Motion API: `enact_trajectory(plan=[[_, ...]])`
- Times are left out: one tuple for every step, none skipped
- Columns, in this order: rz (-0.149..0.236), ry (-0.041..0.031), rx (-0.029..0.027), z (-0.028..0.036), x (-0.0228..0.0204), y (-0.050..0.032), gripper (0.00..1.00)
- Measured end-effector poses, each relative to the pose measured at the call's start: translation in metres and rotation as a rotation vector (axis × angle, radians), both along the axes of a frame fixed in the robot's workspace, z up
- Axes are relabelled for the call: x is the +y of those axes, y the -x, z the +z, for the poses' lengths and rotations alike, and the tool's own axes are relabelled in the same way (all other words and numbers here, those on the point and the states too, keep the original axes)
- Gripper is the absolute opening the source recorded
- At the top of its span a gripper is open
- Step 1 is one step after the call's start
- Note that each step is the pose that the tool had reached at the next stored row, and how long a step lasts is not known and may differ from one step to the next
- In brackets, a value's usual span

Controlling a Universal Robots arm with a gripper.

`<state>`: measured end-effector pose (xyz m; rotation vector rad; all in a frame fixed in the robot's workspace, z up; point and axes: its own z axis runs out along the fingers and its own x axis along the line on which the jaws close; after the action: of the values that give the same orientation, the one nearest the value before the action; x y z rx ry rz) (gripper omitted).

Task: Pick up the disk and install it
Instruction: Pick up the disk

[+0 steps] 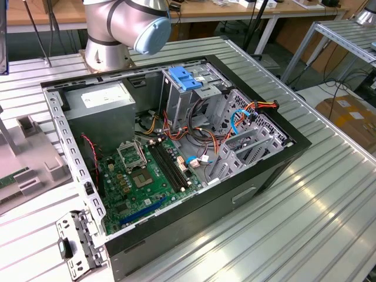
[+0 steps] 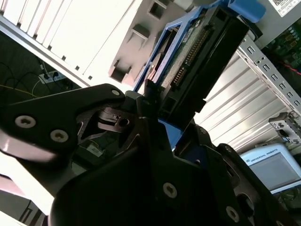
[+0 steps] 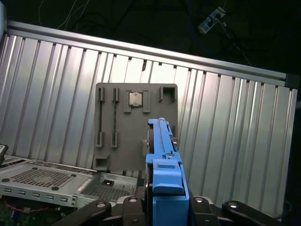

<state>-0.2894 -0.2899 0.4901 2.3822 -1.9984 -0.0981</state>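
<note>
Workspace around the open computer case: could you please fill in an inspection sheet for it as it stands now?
Surface: ribbed metal table, carrying the open computer case.
Job's things: disk with blue rails, held on edge, with the grey tray behind it in the first wrist view.
Clutter: grey tray with a chip set in it; loose metal bracket beside the case.
Grippers: gripper, jaws shut on the disk.
Cables: coloured wires bundled inside the case.
Surroundings: workbenches and a cardboard box beyond the table.
</note>
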Motion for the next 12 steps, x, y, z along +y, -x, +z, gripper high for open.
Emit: enact_trajectory(plan=[[0.000, 0.0000, 0.0008, 0.0000, -0.0005, -0.0046, 0.37], [0.000, -0.0001, 0.0013, -0.0001, -0.0009, -0.0080, 0.37], [0.000, 0.0000, 0.0026, 0.0000, -0.0016, -0.0142, 0.37], [0.000, 0.0000, 0.0031, -0.0001, -0.0020, -0.0178, 0.37], [0.000, 0.0000, 0.0040, 0.0000, -0.0026, -0.0223, 0.37], [0.000, 0.0000, 0.0045, 0.0000, -0.0030, -0.0255, 0.37], [0.000, 0.0000, 0.0052, 0.0000, -0.0034, -0.0295, 0.37], [0.000, 0.0000, 0.0062, 0.0000, -0.0040, -0.0344, 0.37], [0.000, -0.0001, 0.0070, -0.0001, -0.0044, -0.0386, 0.37], [0.000, 0.0000, 0.0085, 0.0000, -0.0053, -0.0455, 0.37], [0.000, -0.0001, 0.0094, -0.0001, -0.0058, -0.0508, 0.37], [0.000, 0.0000, 0.0104, 0.0000, -0.0062, -0.0546, 0.37]])
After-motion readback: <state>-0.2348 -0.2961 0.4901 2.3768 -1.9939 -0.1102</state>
